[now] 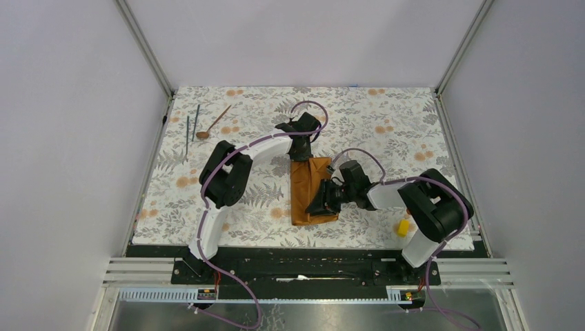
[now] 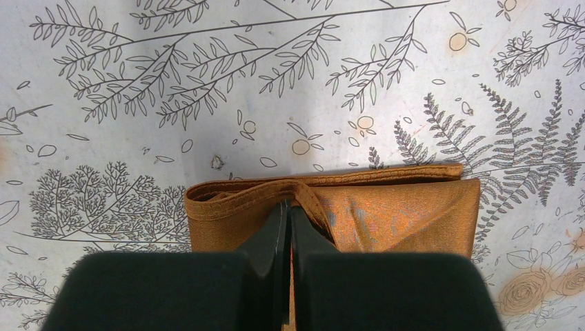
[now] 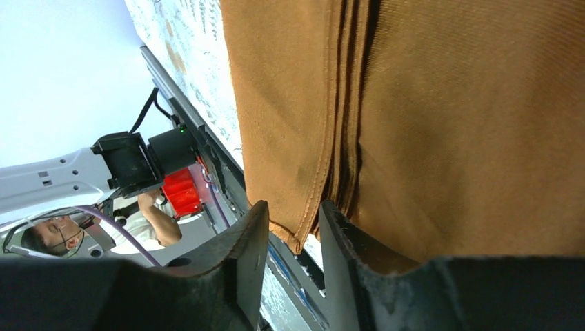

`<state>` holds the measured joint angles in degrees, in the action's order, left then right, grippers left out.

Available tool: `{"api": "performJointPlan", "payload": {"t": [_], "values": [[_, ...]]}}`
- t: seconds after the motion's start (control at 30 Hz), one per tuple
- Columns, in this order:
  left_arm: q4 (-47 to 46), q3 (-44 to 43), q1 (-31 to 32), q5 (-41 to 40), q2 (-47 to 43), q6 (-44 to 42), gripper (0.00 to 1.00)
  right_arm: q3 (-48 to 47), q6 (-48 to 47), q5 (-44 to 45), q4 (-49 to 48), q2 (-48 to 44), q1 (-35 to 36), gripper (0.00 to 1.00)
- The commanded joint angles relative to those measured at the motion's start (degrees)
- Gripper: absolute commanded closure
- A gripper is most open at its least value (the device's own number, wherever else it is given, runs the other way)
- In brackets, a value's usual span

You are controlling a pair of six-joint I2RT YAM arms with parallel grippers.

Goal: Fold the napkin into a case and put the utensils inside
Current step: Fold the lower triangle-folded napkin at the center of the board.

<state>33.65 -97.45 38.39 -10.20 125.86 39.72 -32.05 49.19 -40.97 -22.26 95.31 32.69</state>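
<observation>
The rust-orange napkin (image 1: 303, 207) lies folded into a narrow strip on the middle of the table. My left gripper (image 1: 301, 153) is at its far end. In the left wrist view the gripper (image 2: 286, 203) is shut, pinching a hemmed fold of the napkin (image 2: 400, 214). My right gripper (image 1: 323, 201) is over the strip's near right part. In the right wrist view the gripper (image 3: 293, 207) is open, with a hemmed corner of the napkin (image 3: 448, 103) hanging loose between its fingers. The utensils lie at the far left: a copper spoon (image 1: 212, 124) and two dark rods (image 1: 187, 131).
The floral tablecloth (image 1: 386, 131) covers the table. A small yellow block (image 1: 402, 227) sits near the right arm's base. White walls enclose the table on three sides. The table's near edge and rail (image 3: 207, 172) show past the napkin in the right wrist view.
</observation>
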Motion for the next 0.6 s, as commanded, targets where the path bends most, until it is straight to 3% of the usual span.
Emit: {"api": "performJointPlan", "payload": {"t": [0.0,0.17,0.4,0.57], "values": [[-1.9,0.2,-0.2,-0.5,-0.2,0.7,1.0,-0.3,0.9,2.5,-1.5,1.5,0.9,0.62],[-1.9,0.1,-0.2,-0.4,-0.1,0.6,1.0,-0.6,1.0,3.7,-1.5,2.0,1.1,0.68],[-1.9,-0.1,-0.2,-0.3,0.1,0.4,1.0,-0.7,1.1,4.9,-1.8,0.0,1.1,0.98],[-1.8,0.0,-0.2,0.0,0.1,0.1,1.0,-0.5,0.0,6.4,0.4,-2.5,1.0,1.0]]}}
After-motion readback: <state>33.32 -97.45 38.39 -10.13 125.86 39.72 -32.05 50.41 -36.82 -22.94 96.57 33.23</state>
